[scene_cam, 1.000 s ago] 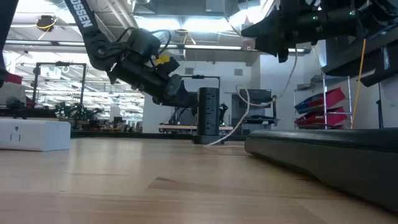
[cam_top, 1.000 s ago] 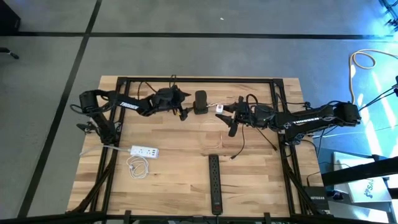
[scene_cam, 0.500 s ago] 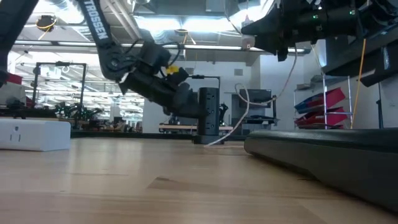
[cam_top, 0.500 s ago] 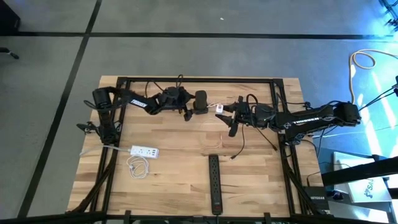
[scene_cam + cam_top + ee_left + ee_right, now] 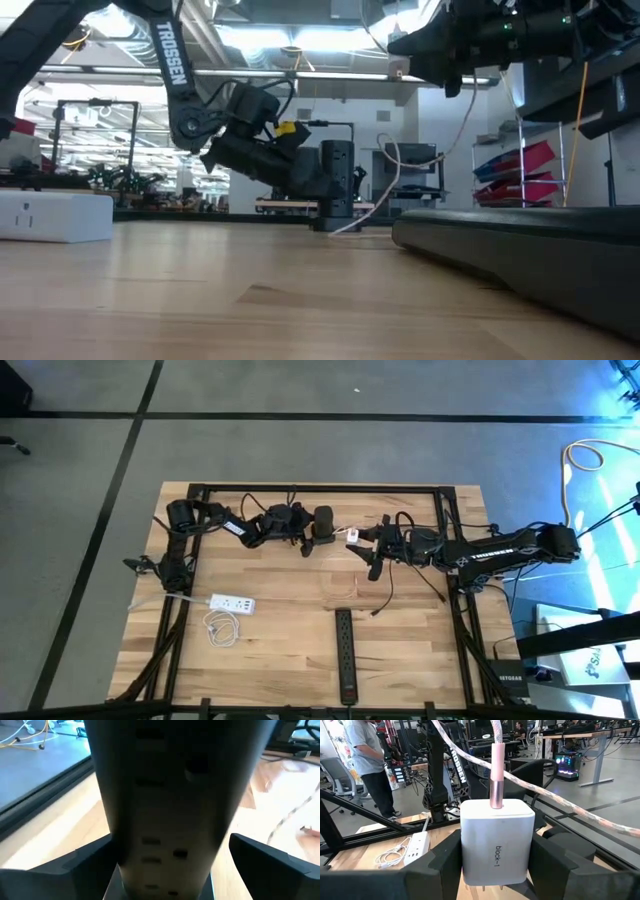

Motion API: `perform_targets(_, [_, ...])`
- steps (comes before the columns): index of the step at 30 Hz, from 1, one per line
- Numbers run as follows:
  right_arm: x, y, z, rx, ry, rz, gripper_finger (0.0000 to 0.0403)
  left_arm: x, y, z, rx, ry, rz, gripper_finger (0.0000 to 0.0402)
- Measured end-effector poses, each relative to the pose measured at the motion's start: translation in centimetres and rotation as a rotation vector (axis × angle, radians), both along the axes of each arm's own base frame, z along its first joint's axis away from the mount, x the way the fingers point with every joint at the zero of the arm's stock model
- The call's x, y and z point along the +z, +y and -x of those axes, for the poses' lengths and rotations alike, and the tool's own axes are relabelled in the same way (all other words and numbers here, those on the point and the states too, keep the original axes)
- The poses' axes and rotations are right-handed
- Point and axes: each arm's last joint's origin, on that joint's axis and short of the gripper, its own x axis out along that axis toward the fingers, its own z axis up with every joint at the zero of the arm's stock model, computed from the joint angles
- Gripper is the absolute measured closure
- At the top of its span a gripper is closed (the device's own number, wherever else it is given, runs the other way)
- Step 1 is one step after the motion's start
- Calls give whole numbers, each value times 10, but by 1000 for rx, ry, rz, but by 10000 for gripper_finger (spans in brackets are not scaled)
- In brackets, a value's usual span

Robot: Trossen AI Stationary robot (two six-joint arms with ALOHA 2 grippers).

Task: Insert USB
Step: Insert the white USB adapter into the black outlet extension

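This is a robotics lab or a large open workshop. The wooden worktop (image 5: 300,590) stands in a black metal frame on a grey floor with black lines (image 5: 120,455). Behind it are desks with monitors (image 5: 567,757), red shelves (image 5: 520,170), office chairs, ceiling lights, and a person (image 5: 370,760) standing.

1. From overhead we look straight down on the whole pale wooden plank table (image 5: 290,630).
2. At tabletop height we look level across it.
3. Both share the upright black power tower (image 5: 322,525) (image 5: 335,186).
4. The left wrist view sits very close, perhaps nearly touching it.
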Motion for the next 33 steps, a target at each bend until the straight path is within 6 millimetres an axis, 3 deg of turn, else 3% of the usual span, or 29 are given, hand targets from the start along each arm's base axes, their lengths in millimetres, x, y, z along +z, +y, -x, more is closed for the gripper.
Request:
perform_targets(9, [0, 0, 0, 0, -1, 0, 233, 10, 4, 2, -2, -154, -23, 51])
perform_targets(33, [1, 0, 0, 8, -6, 1, 233, 11, 12, -2, 23, -110, -6, 65])
